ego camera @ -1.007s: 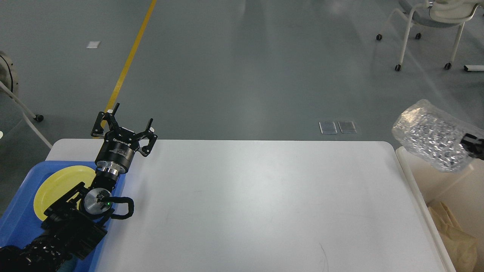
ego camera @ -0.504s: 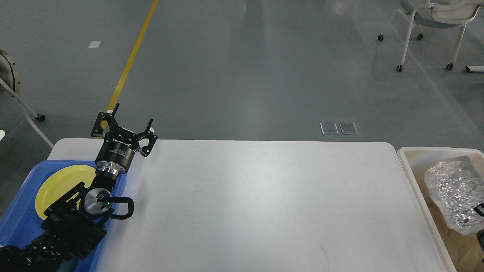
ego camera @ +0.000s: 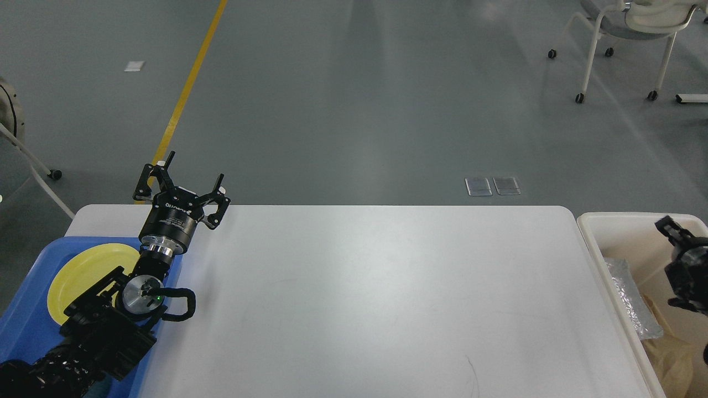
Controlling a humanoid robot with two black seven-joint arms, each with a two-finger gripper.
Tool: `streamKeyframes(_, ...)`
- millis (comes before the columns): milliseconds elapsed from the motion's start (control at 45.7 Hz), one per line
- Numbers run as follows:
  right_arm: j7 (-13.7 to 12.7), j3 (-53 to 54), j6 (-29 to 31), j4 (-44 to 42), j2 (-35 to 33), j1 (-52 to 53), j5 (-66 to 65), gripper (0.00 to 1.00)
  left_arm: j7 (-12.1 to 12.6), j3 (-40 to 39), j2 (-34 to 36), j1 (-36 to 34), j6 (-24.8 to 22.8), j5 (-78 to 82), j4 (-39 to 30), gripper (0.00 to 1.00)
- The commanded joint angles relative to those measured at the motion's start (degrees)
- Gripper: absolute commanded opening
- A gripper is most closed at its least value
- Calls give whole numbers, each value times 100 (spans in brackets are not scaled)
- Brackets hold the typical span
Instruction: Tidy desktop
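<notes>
Desktop surface, the wide white rounded-corner tabletop (ego camera: 376,298), fills the near middle, its long axis running left to right between both arms. Left gripper (ego camera: 185,185) hovers spread wide above its far-left corner, beside the blue plastic tray (ego camera: 22,326). Right gripper (ego camera: 672,232) sits over the cream-white bin (ego camera: 594,232); its jaw state is unclear.

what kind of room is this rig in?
Probably a lab or workshop hall: grey floor with a yellow line, wheeled chair, and a lone white desktop.
</notes>
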Motion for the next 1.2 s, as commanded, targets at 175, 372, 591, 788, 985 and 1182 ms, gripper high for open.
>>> streamKeyframes(175, -3, -1343, 1174, 3136, -619, 3231, -68, 100, 1, -9, -3, 0, 1, 0, -1, 97)
streamKeyframes(372, -3, -2020, 1271, 6750, -892, 5087, -436, 100, 1, -9, -3, 0, 1, 0, -1, 97)
streamKeyframes(591, 58, -1969, 1253, 7781, -831, 5563, -551, 100, 1, -9, -3, 0, 1, 0, -1, 97)
streamKeyframes(788, 102, -292, 999, 7273, -866, 4369, 431, 100, 1, -9, -3, 0, -8, 0, -1, 97)
streamKeyframes(985, 120, 2625, 401, 5253, -401, 1883, 864, 100, 1, -9, -3, 0, -8, 0, -1, 97)
streamKeyframes(1182, 120, 6536, 286, 3572, 812, 140, 864, 100, 1, -9, -3, 0, -8, 0, -1, 97)
